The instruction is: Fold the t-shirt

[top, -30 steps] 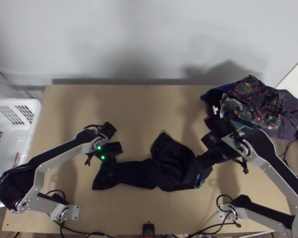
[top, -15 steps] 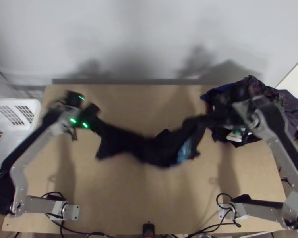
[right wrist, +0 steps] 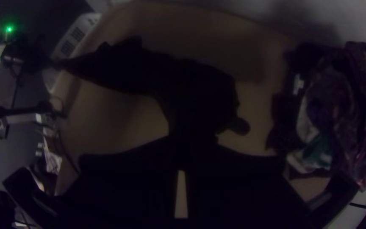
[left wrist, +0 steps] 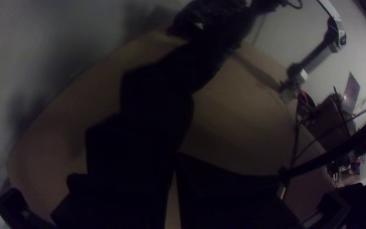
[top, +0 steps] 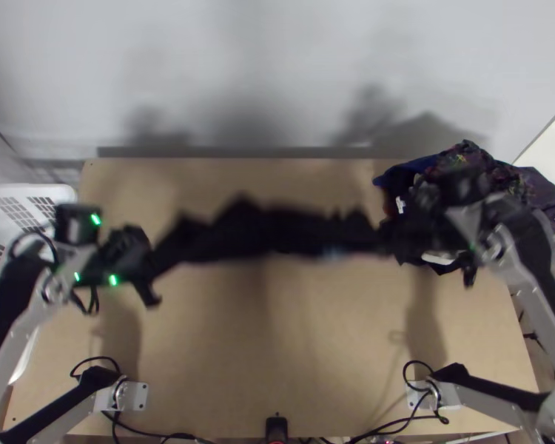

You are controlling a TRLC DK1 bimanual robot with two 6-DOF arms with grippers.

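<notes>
Stretched between the two grippers, the black t-shirt hangs above the table in a bunched band. My left gripper is shut on one end of it, at the left in the top view. My right gripper holds the other end, beside the clothes pile. In the left wrist view the t-shirt runs away from the left gripper. The right wrist view has the t-shirt between the fingertips of the right gripper, which is shut on it. Which parts are held I cannot tell.
A pile of dark and patterned clothes lies at the table's back right corner. The white basket stands past the left edge. Bare wood of the table lies in front of the t-shirt. Cables run along the near edge.
Both grippers have moved up the picture and apart with the t-shirt between them. The cloth has come off the table and gone from lying bunched to stretched out sideways.
</notes>
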